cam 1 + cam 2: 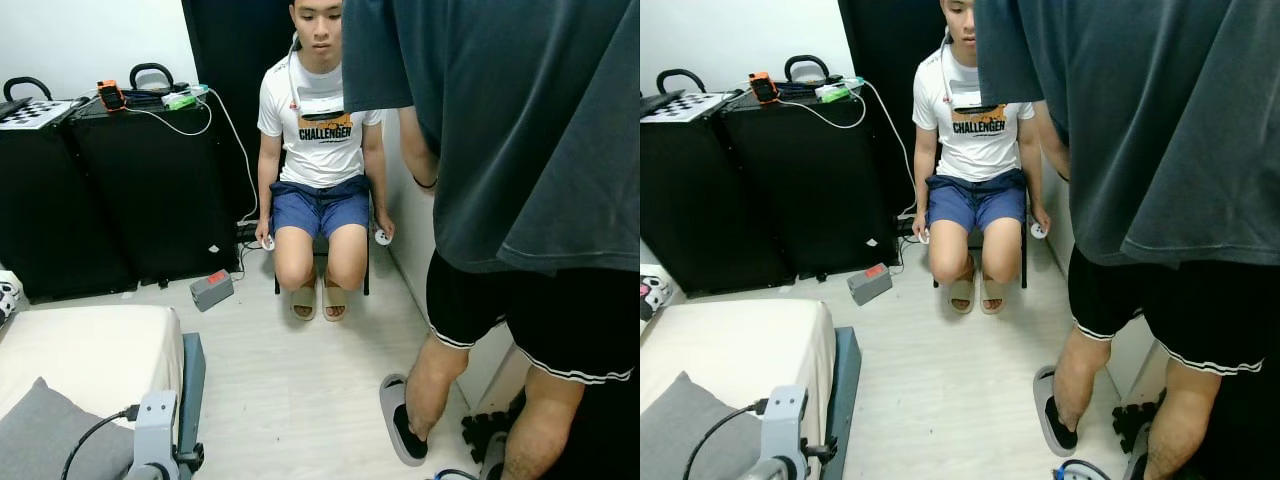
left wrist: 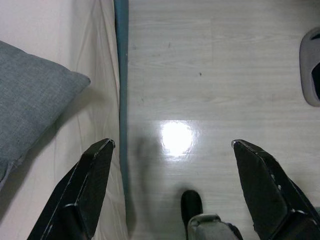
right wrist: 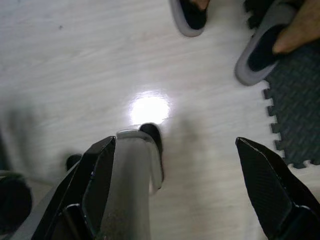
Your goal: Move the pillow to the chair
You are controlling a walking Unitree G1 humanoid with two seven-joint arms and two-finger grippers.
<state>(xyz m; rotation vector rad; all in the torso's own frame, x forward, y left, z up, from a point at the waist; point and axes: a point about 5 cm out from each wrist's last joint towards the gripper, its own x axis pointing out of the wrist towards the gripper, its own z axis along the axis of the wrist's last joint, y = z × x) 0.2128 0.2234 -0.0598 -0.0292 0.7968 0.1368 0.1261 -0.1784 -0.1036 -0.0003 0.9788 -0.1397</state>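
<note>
Two people are crowding the head view: one sitting on the chair (image 1: pixel 365 262), one standing close. Left wrist view: left gripper (image 2: pixel 170 190), released, is hanging over floor beside the grey pillow (image 2: pixel 30 100) lying on the bed (image 2: pixel 95 65); reaching should centre there first. Right wrist view: right gripper (image 3: pixel 172 192) is moving, released.

Head views forward-down; wrist views floorward

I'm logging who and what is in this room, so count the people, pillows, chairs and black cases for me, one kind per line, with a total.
People: 2, one seated, one standing
Grey pillow: 1, on the mattress
Chair: 1, occupied by the seated person
Black cases: 2
Total: 6
</note>
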